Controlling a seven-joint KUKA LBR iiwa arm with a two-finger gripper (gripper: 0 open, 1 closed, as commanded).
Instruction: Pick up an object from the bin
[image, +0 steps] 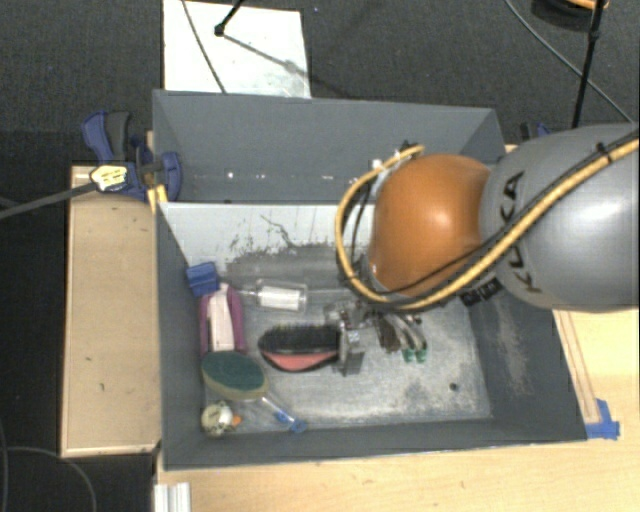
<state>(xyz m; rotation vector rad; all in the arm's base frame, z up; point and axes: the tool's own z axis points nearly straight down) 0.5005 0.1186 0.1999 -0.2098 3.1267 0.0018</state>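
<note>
Approach step: my gripper (378, 345) sits low in the bin (320, 150), just beside the black-bristled pink brush (298, 347) at its middle. Wide or narrow, I cannot tell. Next, I judge, I must centre over the brush.

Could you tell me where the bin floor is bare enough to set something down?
The floor is bare between the gripper and the right wall of the bin, and along the front wall below the brush. The left side is crowded: brush, pink tube, green pad, clear bottle.
</note>
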